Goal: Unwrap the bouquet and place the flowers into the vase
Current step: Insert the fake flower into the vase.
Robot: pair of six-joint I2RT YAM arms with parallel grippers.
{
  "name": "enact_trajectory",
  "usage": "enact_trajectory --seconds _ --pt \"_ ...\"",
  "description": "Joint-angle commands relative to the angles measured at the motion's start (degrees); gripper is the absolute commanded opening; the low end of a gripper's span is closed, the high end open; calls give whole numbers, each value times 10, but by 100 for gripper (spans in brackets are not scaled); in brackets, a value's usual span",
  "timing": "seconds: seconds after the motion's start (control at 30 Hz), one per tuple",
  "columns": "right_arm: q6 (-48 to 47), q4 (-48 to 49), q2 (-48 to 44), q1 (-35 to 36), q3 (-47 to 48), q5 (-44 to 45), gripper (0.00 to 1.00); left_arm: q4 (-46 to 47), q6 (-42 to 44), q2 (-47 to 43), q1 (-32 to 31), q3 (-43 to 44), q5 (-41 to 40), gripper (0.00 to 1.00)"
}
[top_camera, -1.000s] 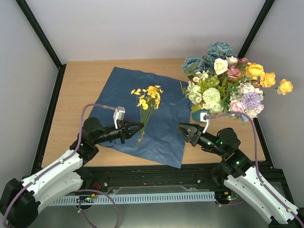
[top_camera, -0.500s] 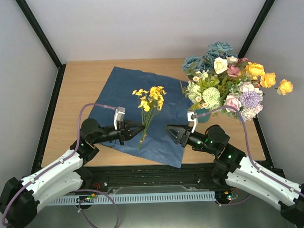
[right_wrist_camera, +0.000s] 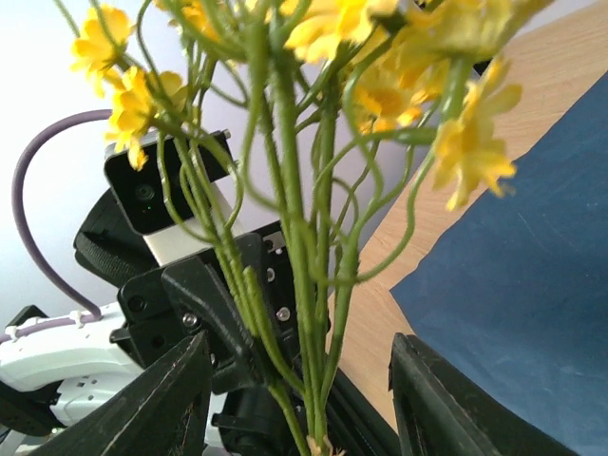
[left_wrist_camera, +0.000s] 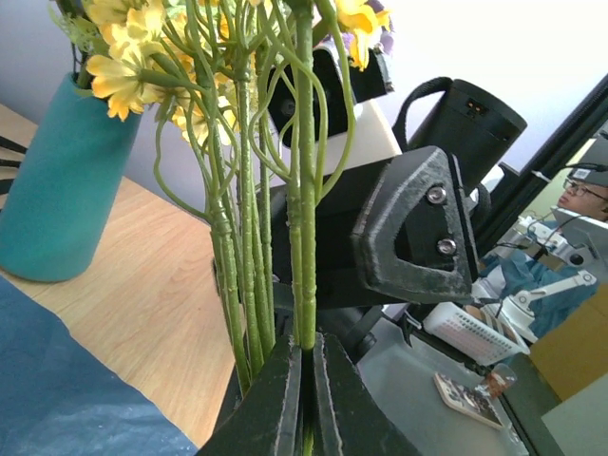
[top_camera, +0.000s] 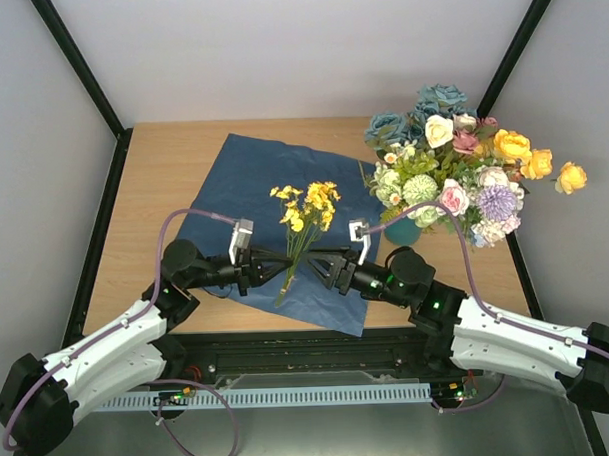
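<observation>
Top view. The paper [top_camera: 248, 180] lies spread flat on the table [top_camera: 162, 163], dark blue. The flowers [top_camera: 453, 168] stand bunched in the vase [top_camera: 403, 233] at the right, just off the paper's right edge (only a sliver of teal shows under the blooms). One yellow sprig [top_camera: 306, 210] is outside the vase, over the middle of the paper, with its blooms pointing away from me and its stems running toward the near edge. My left gripper [top_camera: 274, 264] is clamped on the lower stems. My right gripper [top_camera: 321, 267] faces it from the right, just beside those stems, jaws parted.

Left wrist. My fingers [left_wrist_camera: 275, 399] are pressed together with one thick green stem pinched between them. Thinner stems run just to its left, and I cannot tell whether they are caught too. The sprig [left_wrist_camera: 256, 142] rises straight out of the grip. A black finger [left_wrist_camera: 408, 228] of the right gripper sits close behind the stems. The vase [left_wrist_camera: 57, 180] stands upright on bare wood at the left, with the paper [left_wrist_camera: 57, 399] near its foot.

Right wrist. My fingers [right_wrist_camera: 161, 399] stand wide apart at the lower corners, holding nothing. The sprig's stems [right_wrist_camera: 313, 285] pass through the gap between them, and I see no contact on either side. The left gripper shows behind the stems, and the paper [right_wrist_camera: 522, 256] at the right.
</observation>
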Motion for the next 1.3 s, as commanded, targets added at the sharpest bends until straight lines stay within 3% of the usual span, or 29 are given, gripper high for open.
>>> enact_trajectory --seconds 0.0,0.43,0.53,0.67,0.7,0.83,0.93,1.03,1.13,1.2,1.27 --pt "2 44 16 8 19 30 51 40 2 -4 -7 -5 27 2" --pt "4 61 42 12 24 31 41 37 7 -2 -15 -8 32 2" --pt "-5 63 45 12 22 31 30 32 8 -2 -15 -7 29 2" --pt "-21 81 34 12 10 40 3 11 19 -6 -15 -4 25 2" --pt "-27 84 28 12 5 49 2 3 23 -8 -15 -3 19 3" --pt "-72 88 5 12 -12 92 1 -48 46 -26 -15 3 -16 25" --pt "-140 78 -5 12 -16 131 1 -95 69 -45 -15 11 -58 54" --pt "-225 79 -21 12 -24 178 1 -136 90 -63 -15 16 -106 64" --pt "-321 94 -39 12 -37 217 1 -179 102 -79 -15 21 -204 78" --pt "-392 102 -46 12 -39 236 1 -210 103 -86 -15 29 -305 97" --pt "-463 110 -47 13 -40 273 1 -238 95 -93 -15 38 -407 99"
